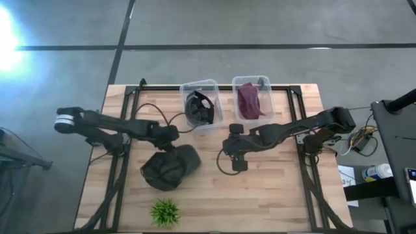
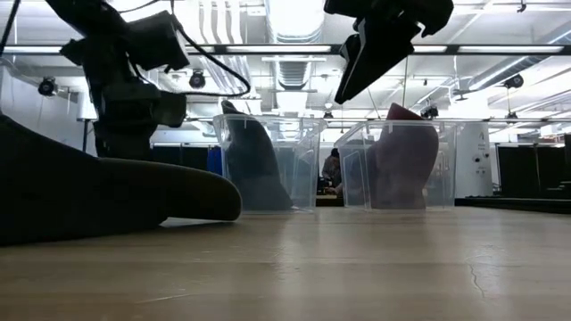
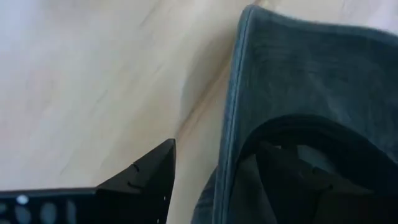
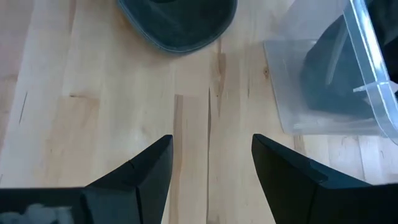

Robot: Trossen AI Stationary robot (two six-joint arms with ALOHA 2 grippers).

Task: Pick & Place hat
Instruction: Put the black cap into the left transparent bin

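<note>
A dark grey hat lies on the wooden table near its middle, crown down and hollow side up. My left gripper stands over the hat's far edge, lowered onto it. In the left wrist view one dark finger shows just outside the hat's brim edge, with bare wood between them. The other finger shows in front of the hat. My right gripper is open and hovers to the hat's right, above bare table. It shows high up in the low view. My left gripper comes at the hat's far brim edge from above, open. One finger stands clear of the edge. The other finger is in view over the hat, but I cannot tell whether the gripper touches the hat. The hat rests on the table.
Two clear plastic bins stand at the table's far edge. The left bin holds a black hat and the right bin holds a maroon hat. A small green plant sits near the near edge. Bare wood lies to the right.
</note>
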